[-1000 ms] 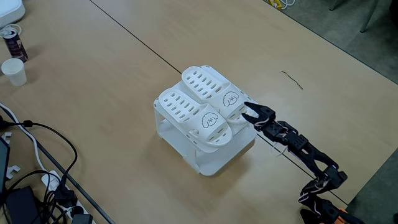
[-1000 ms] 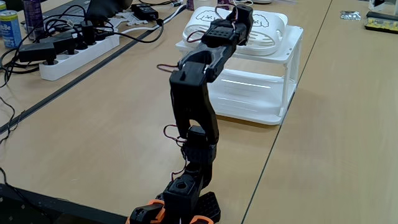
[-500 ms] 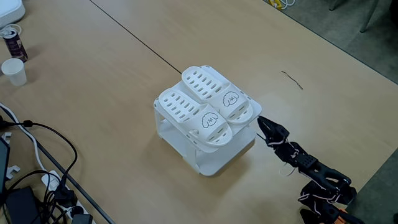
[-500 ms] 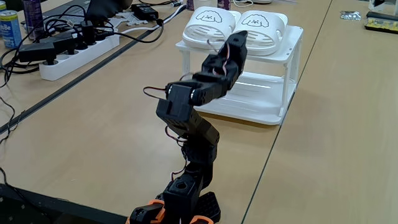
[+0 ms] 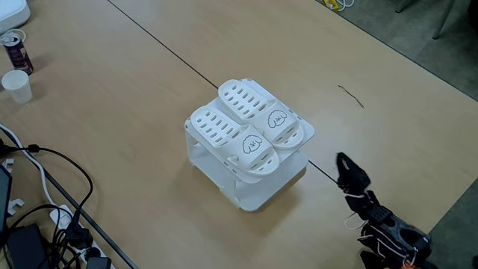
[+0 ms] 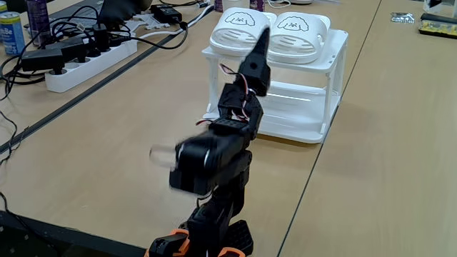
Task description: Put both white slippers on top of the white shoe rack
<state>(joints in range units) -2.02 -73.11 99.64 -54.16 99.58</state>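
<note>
Your black two-finger gripper (image 5: 343, 161) holds nothing, and its fingers look pressed together into a single point in both fixed views (image 6: 261, 37); it hangs above the bare wooden table (image 5: 149, 82), apart from the rack and to the right of it in the view from above. Both white rubber slide slippers (image 5: 243, 127) with rows of oval vent holes and small cartoon faces lie side by side, touching, on the flat top of the boxy white plastic shoe rack (image 5: 254, 196), their toe ends with the faces pointing toward the arm (image 6: 268, 27). Judged from how they lie, the placing is done. The slippers look light, soft and somewhat springy, with a matte surface that should not slip much; should you ever need to shift one, the thin side wall of the strap or the heel rim looks the best place to pinch, since the vented top offers little edge. The rack seems light too, so a nudge could slide it. The arm is folded low over its base, its middle part blurred in the near-side view, forearm rising steeply toward the rack.
</note>
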